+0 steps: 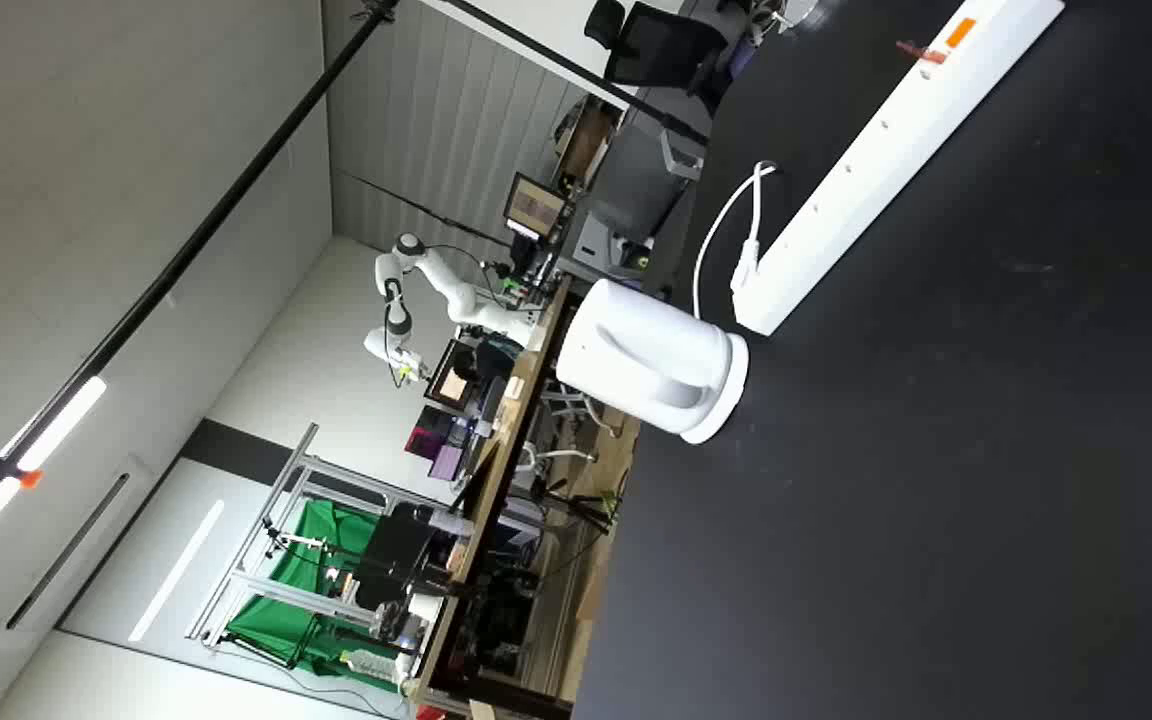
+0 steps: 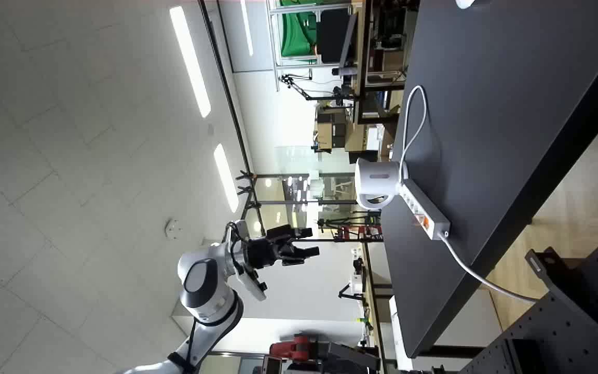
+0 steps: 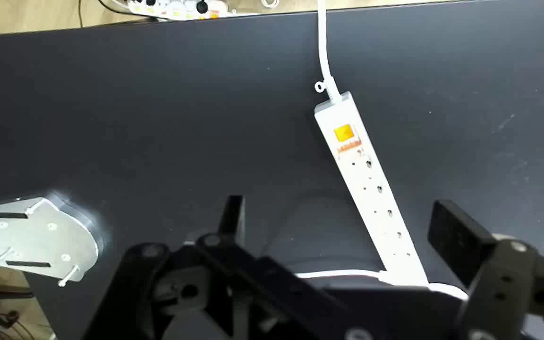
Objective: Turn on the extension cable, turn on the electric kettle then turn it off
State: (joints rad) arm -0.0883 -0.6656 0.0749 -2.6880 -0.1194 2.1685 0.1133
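The arm (image 2: 211, 305) is white and rounded, with a dark grey oval cap (image 2: 201, 279) and a black cable (image 2: 191, 340). The claw (image 2: 309, 242) is black and angular, dotted with pale round screws (image 3: 518, 246).

White kettle (image 1: 636, 340) upright, just beside the extension cable (image 3: 371, 203)

There it stands, glossy, rounded, base down on the black table (image 1: 886, 550), handle (image 1: 678, 392) showing! The extension cable lies straight, sockets (image 3: 377, 200) up, orange switch (image 3: 344, 132) at the far end, a white plug (image 1: 747, 263) seated at the kettle end. Switch on or off? Can't tell.
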